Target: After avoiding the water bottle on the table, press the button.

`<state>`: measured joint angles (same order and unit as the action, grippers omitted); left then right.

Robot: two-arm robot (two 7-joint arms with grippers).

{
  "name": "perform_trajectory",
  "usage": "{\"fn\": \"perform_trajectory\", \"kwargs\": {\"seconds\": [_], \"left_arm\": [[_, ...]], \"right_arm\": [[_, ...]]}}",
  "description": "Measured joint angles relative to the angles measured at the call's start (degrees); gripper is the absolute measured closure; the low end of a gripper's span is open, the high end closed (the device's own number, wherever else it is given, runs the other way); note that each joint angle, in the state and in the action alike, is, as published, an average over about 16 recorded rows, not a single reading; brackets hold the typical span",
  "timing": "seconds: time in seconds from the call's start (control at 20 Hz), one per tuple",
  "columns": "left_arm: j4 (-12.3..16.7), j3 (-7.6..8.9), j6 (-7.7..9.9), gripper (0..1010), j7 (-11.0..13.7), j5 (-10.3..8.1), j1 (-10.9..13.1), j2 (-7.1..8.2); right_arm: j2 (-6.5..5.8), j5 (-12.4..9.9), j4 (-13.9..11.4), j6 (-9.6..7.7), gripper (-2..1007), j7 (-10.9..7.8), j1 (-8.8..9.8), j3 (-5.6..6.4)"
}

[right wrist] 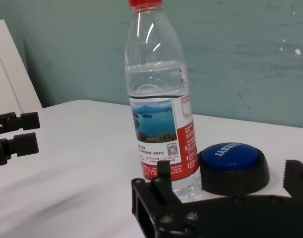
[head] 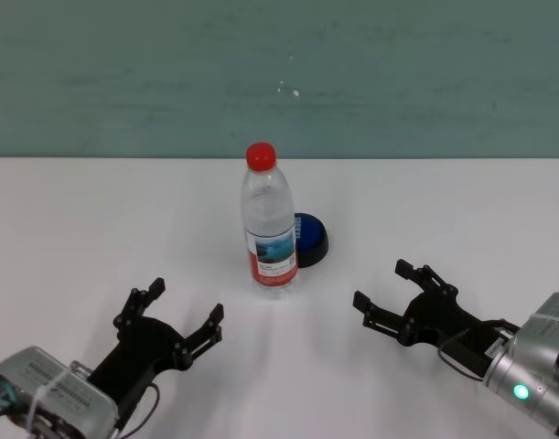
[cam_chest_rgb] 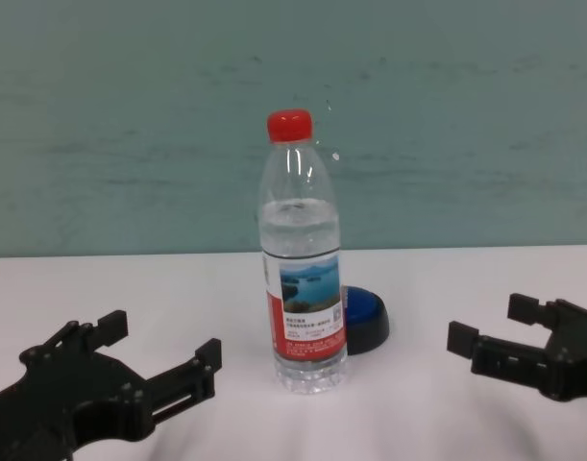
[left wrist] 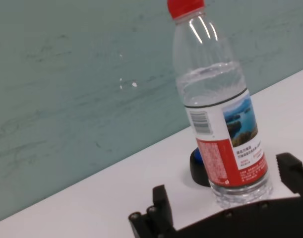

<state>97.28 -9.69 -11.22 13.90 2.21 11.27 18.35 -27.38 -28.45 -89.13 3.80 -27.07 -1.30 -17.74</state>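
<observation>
The water bottle (head: 269,226) stands upright mid-table, clear with a red cap and a red-and-white lake label; it also fills the left wrist view (left wrist: 218,106), the right wrist view (right wrist: 161,99) and the chest view (cam_chest_rgb: 304,264). Directly behind it and slightly right sits the button (head: 310,240) (right wrist: 233,166) (cam_chest_rgb: 364,320), a blue dome on a black base, mostly hidden behind the bottle in the left wrist view (left wrist: 197,166). My left gripper (head: 181,314) rests open near the front left. My right gripper (head: 384,286) is open at the front right, apart from both objects.
The white table (head: 96,219) stretches wide to both sides and meets a teal wall (head: 279,73) at its far edge. A white panel (right wrist: 7,74) shows at the edge of the right wrist view.
</observation>
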Motion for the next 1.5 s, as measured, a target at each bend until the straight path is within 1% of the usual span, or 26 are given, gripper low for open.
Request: {"fn": "perform_trajectory", "kwargs": {"seconds": [1.5], "left_arm": [[0.00,0.00,0.00,10,0.00,0.00,0.00,0.00]], "right_arm": [[0.00,0.00,0.00,0.03,2,0.01,0.00,0.00]]}}
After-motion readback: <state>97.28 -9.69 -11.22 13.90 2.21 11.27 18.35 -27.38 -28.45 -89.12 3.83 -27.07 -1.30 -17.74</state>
